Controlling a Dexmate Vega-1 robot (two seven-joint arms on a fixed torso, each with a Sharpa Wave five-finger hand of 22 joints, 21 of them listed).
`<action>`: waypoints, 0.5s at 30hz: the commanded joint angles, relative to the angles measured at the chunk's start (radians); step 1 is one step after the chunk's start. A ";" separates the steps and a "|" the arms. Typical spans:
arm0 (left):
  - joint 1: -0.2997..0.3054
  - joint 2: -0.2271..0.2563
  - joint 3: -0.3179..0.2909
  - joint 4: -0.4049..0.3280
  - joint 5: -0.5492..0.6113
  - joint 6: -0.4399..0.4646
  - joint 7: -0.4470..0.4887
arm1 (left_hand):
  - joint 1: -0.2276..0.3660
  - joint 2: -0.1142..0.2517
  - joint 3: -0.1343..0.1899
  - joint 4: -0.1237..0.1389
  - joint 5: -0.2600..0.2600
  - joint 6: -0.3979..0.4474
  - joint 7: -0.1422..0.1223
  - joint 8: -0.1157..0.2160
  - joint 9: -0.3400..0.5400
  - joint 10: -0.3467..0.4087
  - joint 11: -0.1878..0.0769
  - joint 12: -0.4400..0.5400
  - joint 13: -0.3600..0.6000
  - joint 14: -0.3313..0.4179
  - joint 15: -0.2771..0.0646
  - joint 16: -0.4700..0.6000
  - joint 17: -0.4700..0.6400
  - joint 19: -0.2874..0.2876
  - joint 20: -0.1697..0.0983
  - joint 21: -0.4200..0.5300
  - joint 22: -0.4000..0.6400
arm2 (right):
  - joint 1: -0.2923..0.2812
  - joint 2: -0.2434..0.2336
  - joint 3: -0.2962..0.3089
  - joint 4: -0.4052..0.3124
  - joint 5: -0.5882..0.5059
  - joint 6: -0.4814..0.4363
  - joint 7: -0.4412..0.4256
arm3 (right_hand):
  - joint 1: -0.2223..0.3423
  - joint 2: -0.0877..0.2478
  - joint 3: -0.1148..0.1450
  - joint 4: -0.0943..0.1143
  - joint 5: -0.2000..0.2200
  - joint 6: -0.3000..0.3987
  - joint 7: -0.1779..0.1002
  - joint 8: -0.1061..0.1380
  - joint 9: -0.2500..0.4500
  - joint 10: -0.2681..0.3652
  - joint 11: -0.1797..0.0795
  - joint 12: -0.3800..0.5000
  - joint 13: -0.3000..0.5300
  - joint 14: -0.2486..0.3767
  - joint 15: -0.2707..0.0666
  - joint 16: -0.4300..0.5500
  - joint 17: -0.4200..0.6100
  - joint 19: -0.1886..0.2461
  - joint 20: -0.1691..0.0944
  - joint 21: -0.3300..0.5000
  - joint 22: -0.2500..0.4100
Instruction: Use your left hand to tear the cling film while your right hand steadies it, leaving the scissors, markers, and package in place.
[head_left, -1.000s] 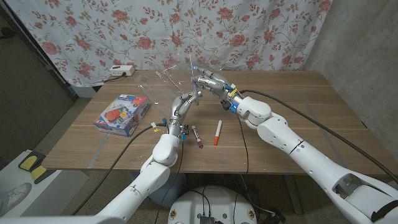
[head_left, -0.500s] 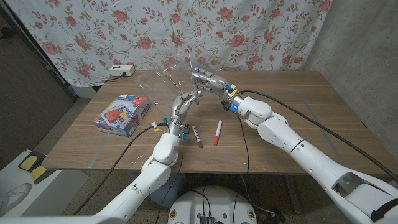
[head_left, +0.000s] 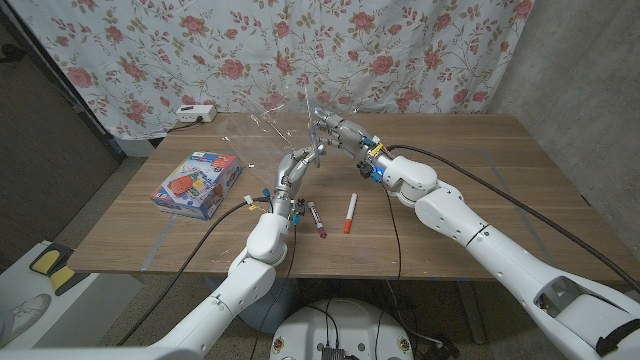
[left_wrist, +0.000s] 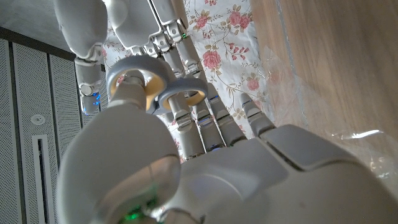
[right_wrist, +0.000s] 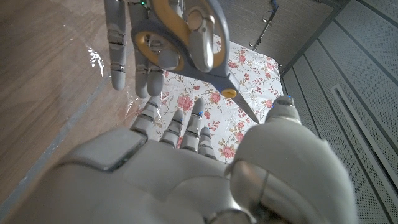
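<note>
Both hands meet above the table's middle. Scissors (head_left: 315, 150) with grey and yellow loops (left_wrist: 155, 90) hang between them. My left hand (head_left: 291, 173) has its fingers at the loops (right_wrist: 180, 34), one loop ringing a finger. My right hand (head_left: 336, 131) reaches in from the other side, and the blade (right_wrist: 239, 102) points up beside its thumb. A clear sheet of cling film (head_left: 255, 128) stands up from the table behind the hands, its glinting edge (left_wrist: 357, 134) just past my left hand. Neither hand touches it.
The blue package (head_left: 196, 184) lies at the left of the table. An orange marker (head_left: 349, 213) and a dark red marker (head_left: 317, 219) lie near the front edge, below the hands. A white power strip (head_left: 195, 113) sits by the floral curtain.
</note>
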 joint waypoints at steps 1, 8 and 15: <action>0.014 0.007 -0.003 -0.025 0.001 0.010 0.009 | 0.059 0.061 0.016 0.008 0.001 -0.004 0.001 0.008 0.001 0.072 -0.071 0.007 0.006 0.005 -0.002 -0.001 0.005 0.003 -0.001 0.004 0.001 | -0.017 -0.007 0.008 -0.013 -0.049 0.025 -0.047 | -0.009 -0.001 -0.006 0.002 -0.005 -0.006 0.000 0.005 0.003 -0.006 0.002 -0.006 0.000 -0.010 0.000 -0.001 0.000 -0.010 0.001 0.001 0.001; 0.032 0.020 -0.018 -0.066 -0.013 0.023 0.017 | 0.058 0.056 0.016 0.008 0.001 -0.003 0.000 0.011 -0.005 0.076 -0.070 0.008 0.012 0.007 -0.004 -0.003 0.008 0.004 -0.003 0.005 0.001 | -0.029 -0.011 0.023 -0.012 -0.045 0.035 -0.059 | -0.017 -0.001 -0.009 0.003 -0.006 -0.001 0.001 0.008 0.003 -0.007 0.000 -0.015 -0.005 -0.010 0.002 0.005 -0.003 -0.010 0.000 0.003 0.001; 0.046 0.029 -0.030 -0.101 -0.024 0.032 0.024 | 0.059 0.054 0.018 0.008 0.002 -0.002 -0.002 0.014 -0.009 0.076 -0.070 0.008 0.017 0.009 -0.004 -0.004 0.010 0.005 -0.004 0.006 0.001 | -0.039 -0.017 0.036 -0.024 -0.037 0.026 -0.079 | -0.028 -0.001 -0.012 0.007 -0.006 -0.001 0.002 0.009 0.003 -0.008 0.003 -0.021 -0.009 -0.010 0.002 0.008 -0.005 -0.009 0.000 0.004 0.001</action>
